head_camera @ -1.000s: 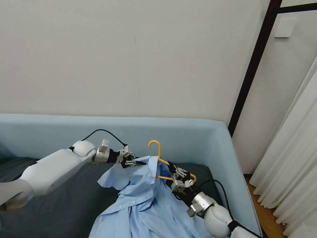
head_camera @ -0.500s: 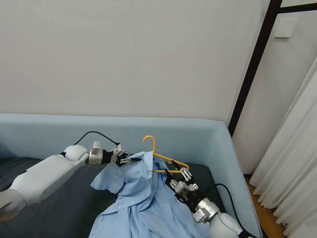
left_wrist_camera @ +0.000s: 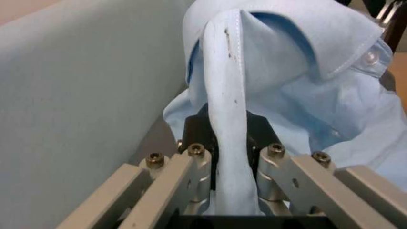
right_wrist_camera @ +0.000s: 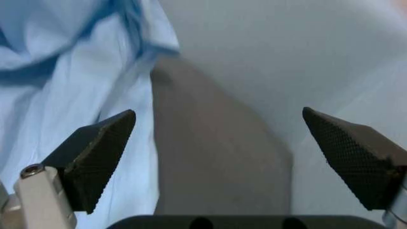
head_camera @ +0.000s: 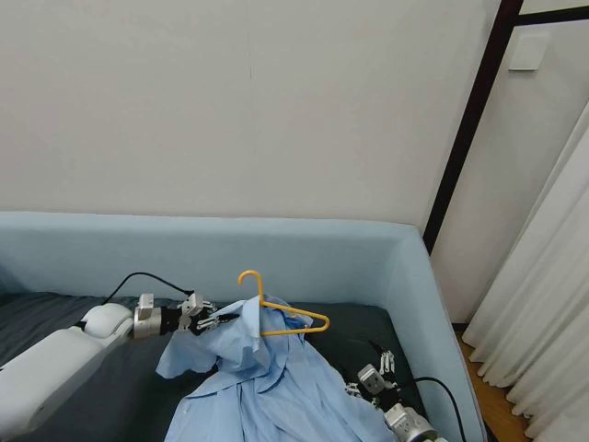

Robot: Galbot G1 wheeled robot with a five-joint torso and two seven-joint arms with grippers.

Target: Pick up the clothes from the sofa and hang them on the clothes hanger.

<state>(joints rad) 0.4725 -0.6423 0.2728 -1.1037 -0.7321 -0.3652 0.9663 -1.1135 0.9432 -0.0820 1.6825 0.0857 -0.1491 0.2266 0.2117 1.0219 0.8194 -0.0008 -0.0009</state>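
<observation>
Left gripper (head_camera: 208, 319) is at about 8 o'clock in the head view, with its arm reaching in from the 8 o'clock edge over the dark seat cushion (head_camera: 101, 391). It's clamped on the light blue shirt (head_camera: 267, 391) at a folded edge near the collar. The left wrist view confirms this: a strip of cloth runs straight between the fingers (left_wrist_camera: 198, 160), which are squeezed hard onto it with no visible gap, and the shirt (left_wrist_camera: 299, 52) collar and a button are just beyond. The bulk of the shirt is heaped on the cushion at 6 o'clock in the head view, with the upper part pulled up toward 8 o'clock where the left gripper has it. The yellow hanger (head_camera: 294, 323) sits at 12 o'clock of the heap, with its hook pointing up toward 12 and leaning a bit. Its 9 o'clock arm is buried under the collar area, and its 3 o'clock arm sticks out bare over the cushion. Right gripper (head_camera: 375, 366) is at 5 o'clock in the head view, low over the cushion, near the shirt's 3 o'clock edge and well apart from the hanger. In the right wrist view the pads (right_wrist_camera: 95, 157) are spread wide and hold nothing. Between them are the cushion (right_wrist_camera: 216, 162) and the sofa (right_wrist_camera: 286, 43) inner wall, with the shirt (right_wrist_camera: 57, 71) beyond one pad. In the head view the pale blue sofa (head_camera: 405, 267) back and arm wrap the scene from 9 to 4 o'clock.
</observation>
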